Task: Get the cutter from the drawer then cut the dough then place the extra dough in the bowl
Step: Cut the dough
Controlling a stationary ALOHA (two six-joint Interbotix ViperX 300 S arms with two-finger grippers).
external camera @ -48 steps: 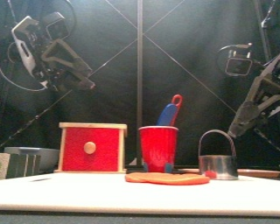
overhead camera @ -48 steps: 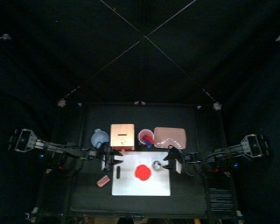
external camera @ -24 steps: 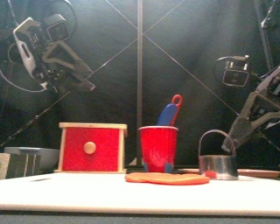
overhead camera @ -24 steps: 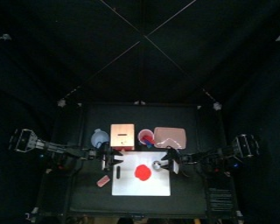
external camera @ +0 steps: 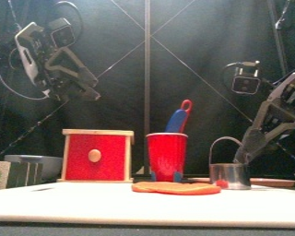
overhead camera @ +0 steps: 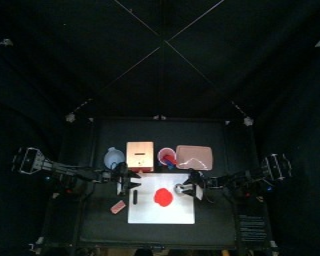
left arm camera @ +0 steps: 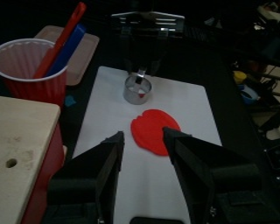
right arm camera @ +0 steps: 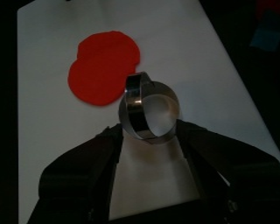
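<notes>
As R fingers [right arm camera: 90,162] flank cutter [right arm camera: 136,109], spread apart.

White board [external camera: 137,205] across the near table, flat red dough [external camera: 175,188] on it. Metal cutter [external camera: 229,173] upright just right of the dough, wire handle arching over it. Right gripper [external camera: 245,150] low beside that handle, contact unclear. Red cup [external camera: 166,155] behind the dough holds a blue knife [external camera: 177,120]. Wooden box [external camera: 97,155] at left. Left gripper [external camera: 88,90] raised, upper left

box [left arm camera: 17,144]: cut by edge | tray [left arm camera: 87,45]: partly behind cup [left arm camera: 29,72]
</notes>
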